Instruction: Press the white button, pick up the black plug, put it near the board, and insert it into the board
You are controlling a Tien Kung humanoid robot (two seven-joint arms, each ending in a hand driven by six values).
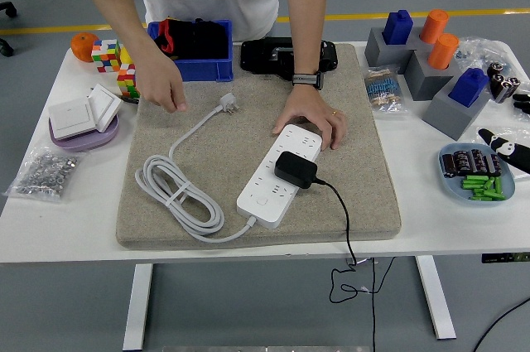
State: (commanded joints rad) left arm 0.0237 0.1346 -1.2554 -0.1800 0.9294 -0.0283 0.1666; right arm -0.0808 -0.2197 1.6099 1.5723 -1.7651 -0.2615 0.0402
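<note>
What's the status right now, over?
Right robot hand at table edge, fingers unclear; left out of view. Black plug seated in white power strip. Person's hand holding strip.

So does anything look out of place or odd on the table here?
The black plug is already seated in the white power strip, which a person's hand steadies. The strip's white wall plug lies loose on the mat.
</note>
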